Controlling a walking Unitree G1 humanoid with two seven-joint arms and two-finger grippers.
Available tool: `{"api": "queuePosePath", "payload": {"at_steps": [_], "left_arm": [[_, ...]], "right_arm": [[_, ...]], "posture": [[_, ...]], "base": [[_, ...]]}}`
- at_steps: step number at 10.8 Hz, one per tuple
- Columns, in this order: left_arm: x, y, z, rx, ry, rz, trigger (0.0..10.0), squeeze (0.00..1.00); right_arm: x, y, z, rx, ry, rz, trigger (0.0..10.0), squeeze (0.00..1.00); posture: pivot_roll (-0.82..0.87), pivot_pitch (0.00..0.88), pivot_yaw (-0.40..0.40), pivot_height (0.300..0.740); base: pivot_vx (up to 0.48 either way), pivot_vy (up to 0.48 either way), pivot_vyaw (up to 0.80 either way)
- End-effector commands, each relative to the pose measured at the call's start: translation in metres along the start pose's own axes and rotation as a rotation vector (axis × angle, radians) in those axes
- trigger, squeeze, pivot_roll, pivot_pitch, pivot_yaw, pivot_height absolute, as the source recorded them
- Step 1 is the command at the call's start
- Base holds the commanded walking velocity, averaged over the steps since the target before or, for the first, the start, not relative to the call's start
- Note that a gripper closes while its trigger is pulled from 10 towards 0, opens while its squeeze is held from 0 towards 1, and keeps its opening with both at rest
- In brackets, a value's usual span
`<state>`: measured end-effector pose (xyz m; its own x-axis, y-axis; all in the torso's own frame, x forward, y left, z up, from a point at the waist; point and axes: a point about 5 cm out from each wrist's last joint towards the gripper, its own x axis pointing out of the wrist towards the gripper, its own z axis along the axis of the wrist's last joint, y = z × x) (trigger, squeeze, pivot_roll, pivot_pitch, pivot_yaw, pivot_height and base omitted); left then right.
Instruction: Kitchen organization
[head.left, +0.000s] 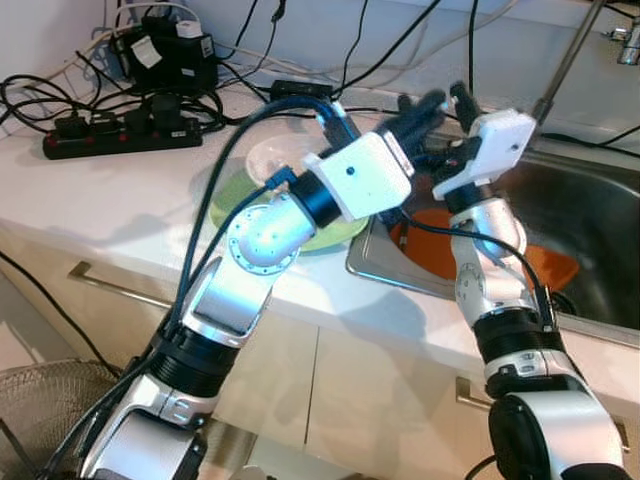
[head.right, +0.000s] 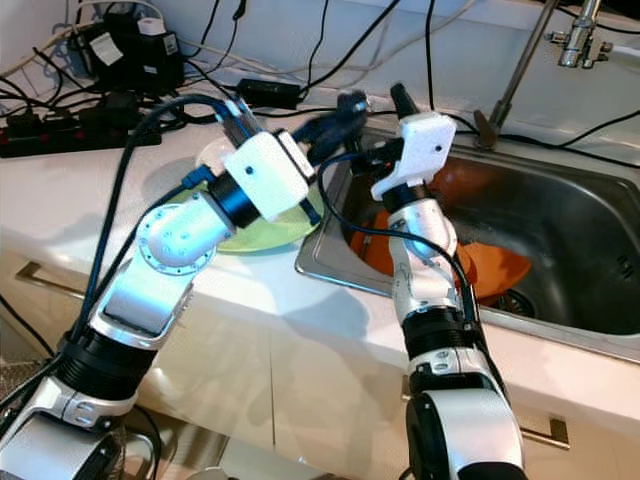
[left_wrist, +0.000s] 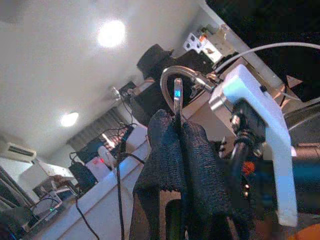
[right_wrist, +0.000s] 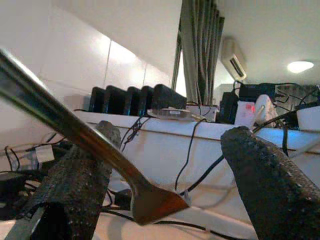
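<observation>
The left end effector, raised over the sink's near-left corner, pinches a thin metal utensil between closed fingers. We judge a handover: the right end effector gapes wide beside it. The green plate waits on the tabletop; an orange plate lies in the sink.

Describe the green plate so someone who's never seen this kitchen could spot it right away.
Start at the steel sink set into the white countertop. Just off the sink's left rim, on the countertop under the robot's left arm, lies the green plate, with a smaller pale dish on it. It is the lime-green round thing there; the plate in the sink is orange.
</observation>
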<state>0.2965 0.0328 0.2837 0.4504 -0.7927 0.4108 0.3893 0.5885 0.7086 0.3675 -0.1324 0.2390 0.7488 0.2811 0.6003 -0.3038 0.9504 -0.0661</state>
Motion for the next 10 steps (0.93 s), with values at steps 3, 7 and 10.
{"api": "queuePosePath", "payload": {"at_steps": [3,7,10], "left_arm": [[-0.0013,-0.0029,-0.0031,-0.024,0.024,-0.022,10.0,0.0],[-0.0024,0.0002,-0.0042,-0.006,0.034,-0.011,10.0,0.0],[-0.0028,0.0004,-0.0052,-0.013,0.04,-0.002,10.0,0.0]], "right_arm": [[0.0013,-0.0005,0.0028,0.016,-0.001,0.004,3.9,0.0],[-0.0006,-0.0009,0.0028,0.021,0.006,0.006,0.0,0.0],[-0.0004,-0.0003,0.0021,0.027,0.012,0.005,0.0,0.0]], "posture": [[0.23,0.037,-0.032,0.725],[0.23,0.039,-0.031,0.725],[0.23,0.038,-0.033,0.725]], "base": [[0.0,0.0,0.0],[0.0,0.0,0.0],[0.0,0.0,0.0]]}}
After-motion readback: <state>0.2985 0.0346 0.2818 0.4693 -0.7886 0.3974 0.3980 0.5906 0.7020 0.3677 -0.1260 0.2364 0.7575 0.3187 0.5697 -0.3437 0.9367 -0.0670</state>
